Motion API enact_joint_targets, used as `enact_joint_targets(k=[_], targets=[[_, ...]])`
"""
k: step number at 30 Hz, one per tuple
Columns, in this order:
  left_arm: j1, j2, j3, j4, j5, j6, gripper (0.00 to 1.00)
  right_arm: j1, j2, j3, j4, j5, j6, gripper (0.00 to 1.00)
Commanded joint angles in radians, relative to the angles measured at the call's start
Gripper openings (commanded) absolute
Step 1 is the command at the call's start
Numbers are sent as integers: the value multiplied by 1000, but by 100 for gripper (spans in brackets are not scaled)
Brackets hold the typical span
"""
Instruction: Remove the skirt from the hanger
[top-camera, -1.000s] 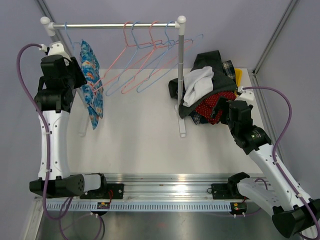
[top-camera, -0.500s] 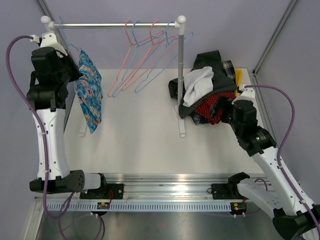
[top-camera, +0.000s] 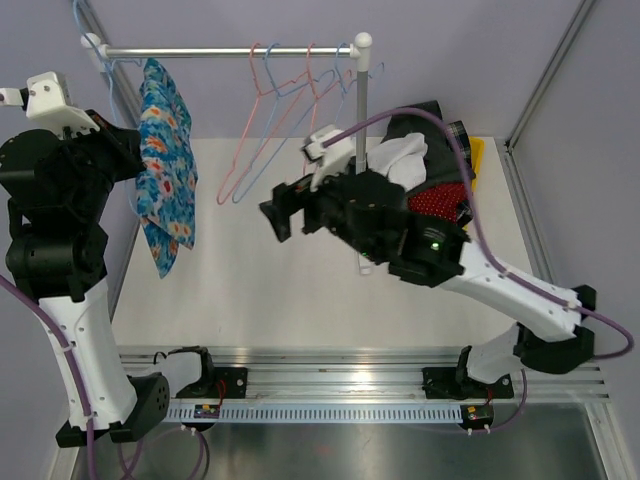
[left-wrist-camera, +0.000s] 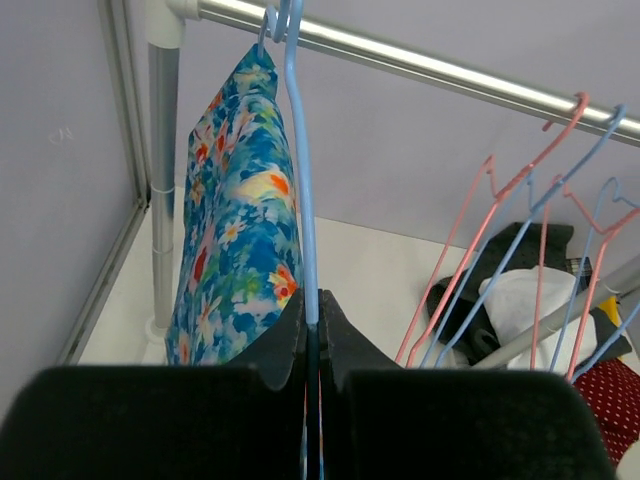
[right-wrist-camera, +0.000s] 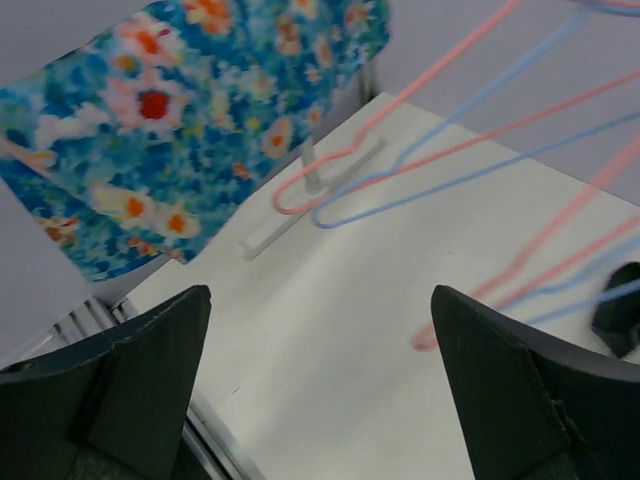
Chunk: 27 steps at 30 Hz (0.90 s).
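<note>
Left side, about 10 o'clock on the surface: the floral blue skirt hung on the blue hanger, its hook over the left end of the metal rail. The left fingers were pressed narrow around that hanger's wire below the hook, with the skirt just beside them on their right. Toward 12 o'clock, a bunch of bare pink and blue hangers hung tilted on the same rail. Mid-surface, the right fingers were spread wide with nothing between them, raised above the surface and aimed toward 9 o'clock at the skirt, well apart from it. At about 2 o'clock a clothes pile of dark, white and red fabric sat behind the rack's right post.
</note>
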<state>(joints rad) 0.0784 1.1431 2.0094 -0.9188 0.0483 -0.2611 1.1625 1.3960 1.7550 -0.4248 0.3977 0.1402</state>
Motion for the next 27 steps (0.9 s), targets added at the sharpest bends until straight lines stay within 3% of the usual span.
enact_joint_targets(k=[1, 5, 11, 27], targets=[[-6, -37, -29, 87, 99, -27, 0, 136, 170, 138, -2, 104, -68, 100], [-5, -83, -73, 98, 134, -38, 0, 230, 357, 366, -34, 116, -79, 99], [-6, -115, -113, 104, 153, -40, 0, 266, 524, 520, -62, 109, -42, 99], [-15, -163, -127, 113, 179, -52, 0, 269, 600, 546, -52, 199, -60, 99]])
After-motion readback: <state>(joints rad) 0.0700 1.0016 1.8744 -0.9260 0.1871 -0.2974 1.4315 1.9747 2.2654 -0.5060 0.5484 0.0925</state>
